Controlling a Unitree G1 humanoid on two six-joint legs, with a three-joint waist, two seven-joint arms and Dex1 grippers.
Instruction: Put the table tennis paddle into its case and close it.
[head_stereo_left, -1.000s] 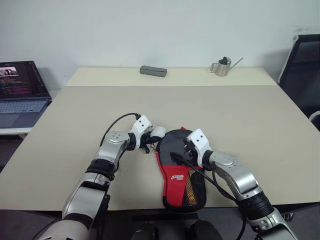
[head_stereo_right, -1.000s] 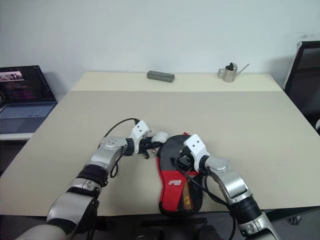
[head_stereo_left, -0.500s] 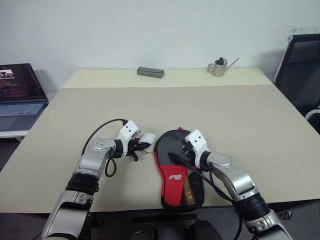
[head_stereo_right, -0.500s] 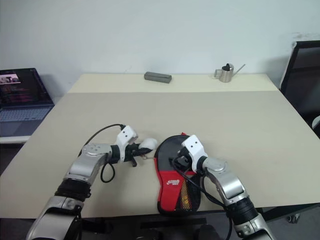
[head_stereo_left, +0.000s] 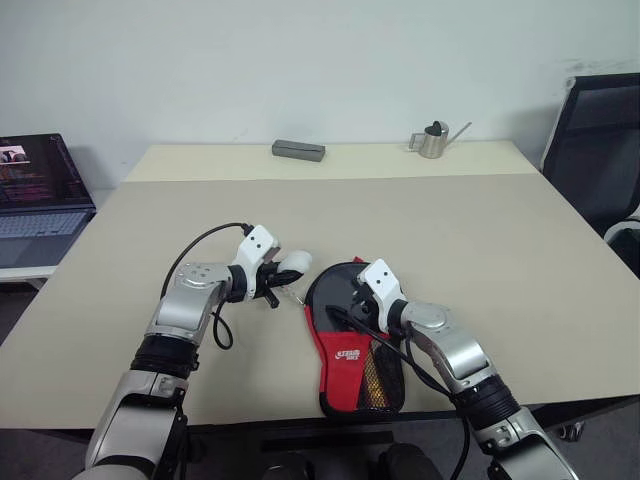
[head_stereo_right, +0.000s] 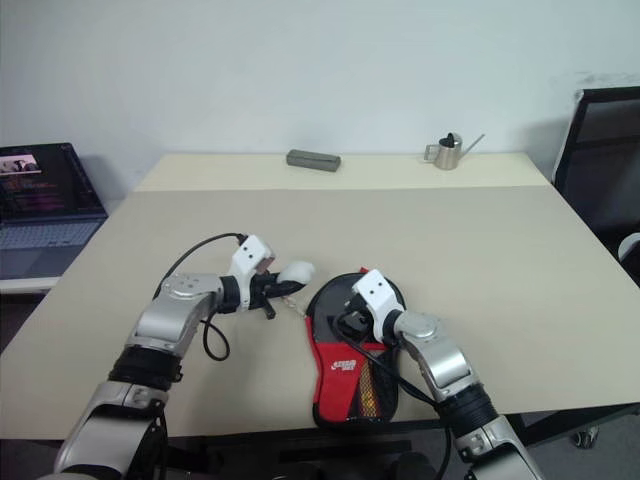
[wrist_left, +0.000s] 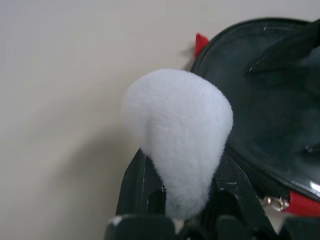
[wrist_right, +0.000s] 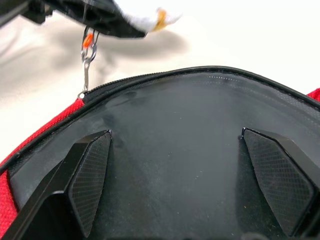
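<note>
Since the earlier frames, left gripper (head_stereo_left: 281, 283) is pulling away leftward from the case (head_stereo_left: 352, 340), and the zipper pull (wrist_right: 88, 56) is now stretching out from the case's left rim. Its fingers are closed, pinching that pull, with a white fluffy pom-pom (wrist_left: 178, 131) sitting between and above them. Nearest the table's front edge, the case is lying flat, its red mesh end toward the robot. Right gripper (head_stereo_right: 349, 322) is resting on the case's round black end, fingers (wrist_right: 89, 172) spread wide and pressing down on the fabric. Whether the paddle is inside cannot be told. Farther beyond the case, a grey block (head_stereo_left: 298, 150) and a small metal watering can (head_stereo_left: 435, 139) are standing near the table's (head_stereo_left: 470, 225) back edge
</note>
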